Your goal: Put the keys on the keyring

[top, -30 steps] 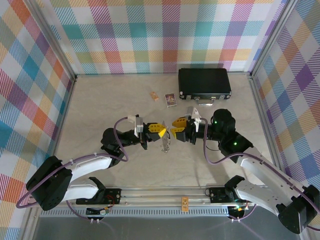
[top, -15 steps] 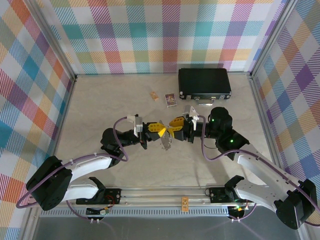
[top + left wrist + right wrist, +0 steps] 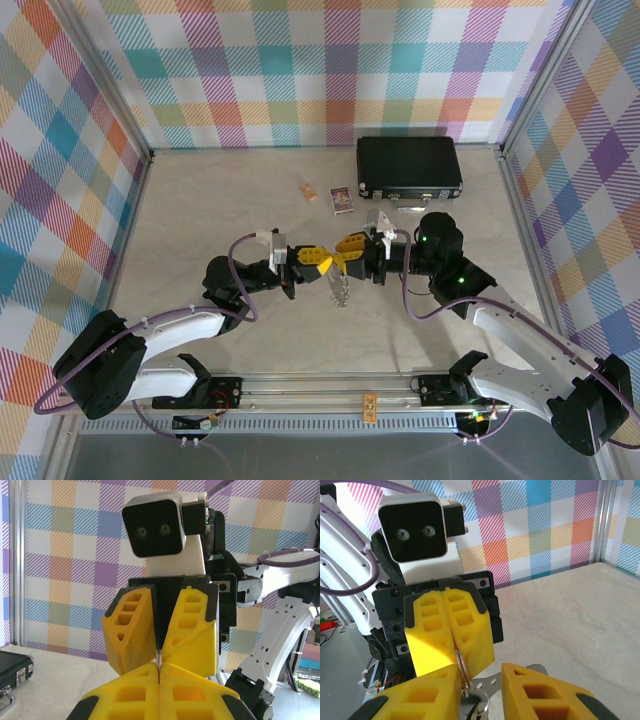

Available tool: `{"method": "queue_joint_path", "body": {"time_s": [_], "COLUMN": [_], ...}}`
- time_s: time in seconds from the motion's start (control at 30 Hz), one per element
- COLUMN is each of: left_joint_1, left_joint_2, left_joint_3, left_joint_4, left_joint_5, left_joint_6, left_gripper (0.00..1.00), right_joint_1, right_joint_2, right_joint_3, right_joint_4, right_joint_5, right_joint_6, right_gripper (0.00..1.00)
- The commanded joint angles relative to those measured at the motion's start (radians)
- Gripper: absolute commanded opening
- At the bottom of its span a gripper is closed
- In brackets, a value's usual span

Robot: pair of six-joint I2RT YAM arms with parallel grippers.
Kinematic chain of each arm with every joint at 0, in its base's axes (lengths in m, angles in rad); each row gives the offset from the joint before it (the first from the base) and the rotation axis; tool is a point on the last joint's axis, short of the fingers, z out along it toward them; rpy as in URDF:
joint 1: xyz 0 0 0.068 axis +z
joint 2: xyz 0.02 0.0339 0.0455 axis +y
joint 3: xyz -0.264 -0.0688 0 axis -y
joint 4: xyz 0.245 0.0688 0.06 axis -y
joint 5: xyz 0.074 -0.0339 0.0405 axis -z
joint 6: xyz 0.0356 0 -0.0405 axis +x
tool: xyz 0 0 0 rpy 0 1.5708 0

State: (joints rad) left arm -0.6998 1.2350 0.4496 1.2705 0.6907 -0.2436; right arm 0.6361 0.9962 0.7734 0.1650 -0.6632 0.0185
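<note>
- We see the left gripper (image 3: 316, 262) up above the surface (image 3: 220, 210), jaws pressed shut on the keyring (image 3: 462, 666).
- The right gripper (image 3: 350, 260) sits nose to nose with it, jaws narrowly parted either side of the ring. We cannot tell whether they touch it.
- The keys (image 3: 340, 291) hang just beneath both grippers, mid-surface.

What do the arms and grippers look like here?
The left arm and right arm have white shells and black joints, each trailing a purple cable. The left gripper and right gripper carry chunky yellow fingers with rectangular cut-outs. Each wrist camera is white with a black face.
</note>
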Motion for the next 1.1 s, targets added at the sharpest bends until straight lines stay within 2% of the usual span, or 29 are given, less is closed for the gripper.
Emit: {"method": "queue_joint_path", "body": {"time_s": [0.0,0.17,0.27,0.3,0.33,0.37,0.4,0.5,0.63,0.8,1.07], "left_joint_1": [-0.010,-0.010,-0.010,-0.010,-0.009,-0.008,-0.006,0.001,0.005,0.005,0.005], "left_joint_2": [-0.005,-0.011,-0.015,-0.019,-0.024,-0.034,-0.046,-0.095,-0.162,-0.201,-0.220], "left_joint_3": [0.024,0.026,0.024,0.023,0.022,0.020,0.020,0.025,0.052,0.124,0.183], "left_joint_4": [0.059,0.058,0.056,0.052,0.046,0.029,0.004,-0.133,-0.359,-0.676,-0.922], "left_joint_5": [0.021,0.020,0.020,0.020,0.020,0.017,0.018,0.021,0.015,0.026,0.001], "left_joint_6": [-0.008,-0.007,-0.008,-0.006,-0.004,0.003,0.015,0.079,0.201,0.361,0.503], "left_gripper": [0.00,0.00,0.00,0.00,0.02,0.10,0.13,0.19,0.21,0.21,0.24], "right_joint_1": [0.007,0.007,0.007,0.007,0.007,0.007,0.007,0.006,0.007,0.008,0.008], "right_joint_2": [0.007,0.029,0.026,0.025,0.023,0.021,0.019,0.026,0.047,0.083,0.154], "right_joint_3": [0.037,0.057,0.062,0.070,0.080,0.094,0.109,0.165,0.236,0.296,0.407], "right_joint_4": [0.039,-0.009,-0.040,-0.070,-0.102,-0.152,-0.198,-0.366,-0.554,-0.678,-0.828], "right_joint_5": [-0.019,-0.055,-0.073,-0.077,-0.082,-0.081,-0.079,-0.058,-0.037,0.013,0.032], "right_joint_6": [0.005,0.004,-0.020,-0.037,-0.060,-0.094,-0.140,-0.266,-0.419,-0.554,-0.667], "right_gripper": [0.24,0.13,0.00,0.00,0.00,0.00,0.00,0.00,0.00,0.00,0.00]}}
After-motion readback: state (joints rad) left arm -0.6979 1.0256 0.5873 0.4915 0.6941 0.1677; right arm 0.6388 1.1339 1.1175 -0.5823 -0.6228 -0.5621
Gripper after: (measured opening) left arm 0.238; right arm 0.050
